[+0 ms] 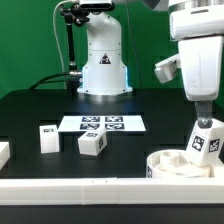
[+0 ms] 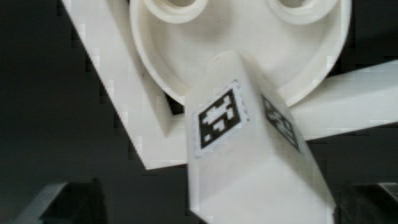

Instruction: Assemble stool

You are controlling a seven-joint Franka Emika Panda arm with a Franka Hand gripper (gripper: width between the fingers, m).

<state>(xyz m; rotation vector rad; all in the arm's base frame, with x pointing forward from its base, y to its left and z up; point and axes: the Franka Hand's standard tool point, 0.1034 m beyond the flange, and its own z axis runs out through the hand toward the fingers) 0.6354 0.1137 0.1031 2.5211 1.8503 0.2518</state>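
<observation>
White rigid plastic is making up the whole kit, and it is likely handling light, stiff and a little slick. The seat (image 1: 180,160) is lying near the exterior view's right on the black counter (image 1: 40,105), a leg (image 1: 205,140) standing tilted in it. The hand (image 1: 203,110) is hovering just above that leg, spread wide, gripping nothing. Two more legs (image 1: 92,144) are waiting apart; flat tagged faces suit gripping best.

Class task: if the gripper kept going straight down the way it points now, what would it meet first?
Probably the white tagged block leg standing tilted in the round white drum-like seat; its jaws look open, depth unclear.
</observation>
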